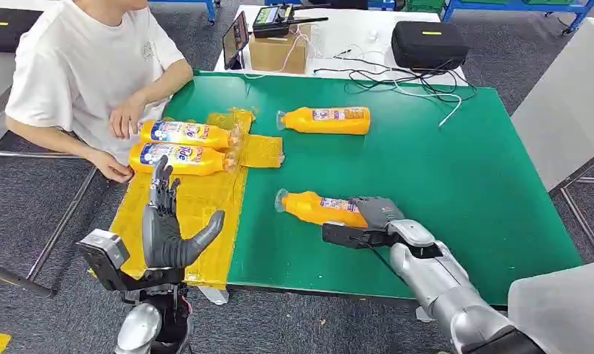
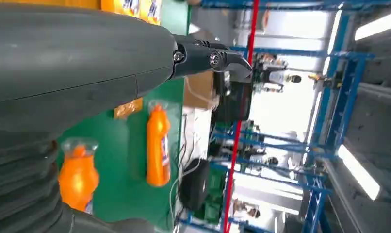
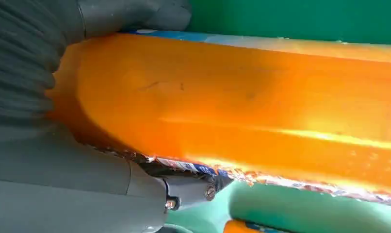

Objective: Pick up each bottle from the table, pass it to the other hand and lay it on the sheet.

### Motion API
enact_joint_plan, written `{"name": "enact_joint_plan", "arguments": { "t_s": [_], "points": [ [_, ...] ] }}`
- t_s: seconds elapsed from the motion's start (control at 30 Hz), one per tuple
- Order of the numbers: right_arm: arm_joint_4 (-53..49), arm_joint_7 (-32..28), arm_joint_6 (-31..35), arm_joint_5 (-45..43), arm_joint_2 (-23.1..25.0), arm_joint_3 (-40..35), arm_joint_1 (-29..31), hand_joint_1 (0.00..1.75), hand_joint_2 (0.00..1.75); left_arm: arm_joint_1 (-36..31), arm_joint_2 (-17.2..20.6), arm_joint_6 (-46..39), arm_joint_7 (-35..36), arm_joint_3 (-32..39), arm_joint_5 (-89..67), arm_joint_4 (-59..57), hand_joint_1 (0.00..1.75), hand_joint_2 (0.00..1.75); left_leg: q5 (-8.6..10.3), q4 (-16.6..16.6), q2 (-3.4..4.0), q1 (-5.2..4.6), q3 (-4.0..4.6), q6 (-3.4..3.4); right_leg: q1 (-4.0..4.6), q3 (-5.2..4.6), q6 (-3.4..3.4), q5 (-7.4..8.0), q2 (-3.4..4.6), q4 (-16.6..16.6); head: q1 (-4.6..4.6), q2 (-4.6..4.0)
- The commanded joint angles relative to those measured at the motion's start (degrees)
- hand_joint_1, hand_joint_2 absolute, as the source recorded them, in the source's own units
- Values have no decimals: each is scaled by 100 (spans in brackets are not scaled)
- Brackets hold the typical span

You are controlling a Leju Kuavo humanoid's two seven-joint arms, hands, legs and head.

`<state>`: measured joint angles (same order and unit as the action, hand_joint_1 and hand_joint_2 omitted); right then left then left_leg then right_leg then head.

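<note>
Green table [image 1: 456, 184], yellow sheet [image 1: 198, 214] at its left end, seated person [image 1: 88, 66] at the far left. Right hand [image 1: 375, 215] wraps the base of the near orange bottle [image 1: 320, 208], hiding that end; the bottle lies on its side, cap left. Left hand [image 1: 169, 228] is raised over the sheet, fingers spread, holding nothing. Two bottles [image 1: 183, 146] lie on the sheet, a fourth bottle [image 1: 327, 120] far on the table.

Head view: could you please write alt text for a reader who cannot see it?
The robot's right hand grips an orange bottle lying on the green table; the left hand is raised, fingers apart. Two bottles lie on the yellow sheet beside a seated person.
</note>
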<state>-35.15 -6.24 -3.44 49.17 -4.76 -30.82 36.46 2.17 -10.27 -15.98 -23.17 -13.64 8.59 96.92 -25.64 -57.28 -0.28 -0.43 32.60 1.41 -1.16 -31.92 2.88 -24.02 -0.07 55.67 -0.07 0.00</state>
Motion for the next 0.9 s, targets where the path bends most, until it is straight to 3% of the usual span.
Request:
{"name": "enact_joint_plan", "arguments": {
  "t_s": [0.03, 0.1, 0.17, 0.3, 0.37, 0.5, 0.57, 0.63, 0.7, 0.9],
  "points": [
    [-1031, -1034, 1093, -1343, 86, 692, -1007, 175, 175, 25, 61, -274, 174, -108, 128, -618, 0, 175, 2, 15, -17, 10, -16, -9, 10, 24, -11, -1, -18, -21, 2, 0],
    [-1938, -1176, 1525, -1658, 199, 1038, -1392, 175, 175, 158, -117, -703, -13, 54, 66, -673, 0, 175, -3, 14, 6, 11, -11, -11, 12, 19, -13, 1, 4, -17, 4, 0],
    [-2785, -1489, 2236, -1970, 403, 1479, -1807, 175, 175, 277, -63, -738, -73, -267, -87, -915, 0, 175, -6, 8, 11, 5, 6, -12, 6, 1, -13, -3, 12, -3, -4, 2],
    [-3406, -1827, 2724, -2339, 578, 1816, -2091, 175, 175, 330, -91, -1045, -433, -498, -75, -1298, 0, 175, -8, 1, -20, 7, 39, -15, 9, -25, -11, -16, -9, 6, -7, 0],
    [-3680, -2132, 3007, -2592, 768, 1950, -2209, 175, 175, 347, -286, -1881, -1062, -426, -415, -1417, 0, 175, -4, 5, -25, 6, 56, -8, 6, -38, -2, -9, -6, 1, -4, 2],
    [-3704, -2136, 3018, -2598, 794, 1914, -2225, 175, 175, 319, -306, -1937, -1076, -486, -438, -1449, 0, 175, -7, -1, -21, 8, 72, -8, 7, -51, -3, -11, -3, 4, 0, 2],
    [-3817, -2629, 3342, -2961, 935, 1954, -2200, 175, 175, 160, 18, -1807, -992, -783, -39, -1513, 0, 175, -6, 2, -18, 5, 74, -10, 4, -53, -6, -11, -1, 3, -2, 0],
    [-4016, -2664, 3418, -3113, 989, 1867, -2197, 175, 175, 69, 119, -1527, -1022, -907, 282, -1612, 0, 175, -3, 2, -18, 2, 79, -11, 1, -63, -8, -9, -1, 6, 0, 0],
    [-3997, -2493, 2866, -3263, 906, 1467, -2100, 175, 175, 46, 248, -775, -944, -1181, 765, -1543, 0, 175, -2, 3, -18, -1, 81, -11, -1, -65, -8, -8, 0, 5, -2, 0],
    [-3874, -2522, 2861, -3267, 965, 1310, -2081, 175, 175, 66, 234, -691, -955, -1247, 785, -1469, 0, 175, -6, 3, -5, 4, 78, -11, 3, -63, -6, -7, 10, 4, 0, 0]
  ]
}}
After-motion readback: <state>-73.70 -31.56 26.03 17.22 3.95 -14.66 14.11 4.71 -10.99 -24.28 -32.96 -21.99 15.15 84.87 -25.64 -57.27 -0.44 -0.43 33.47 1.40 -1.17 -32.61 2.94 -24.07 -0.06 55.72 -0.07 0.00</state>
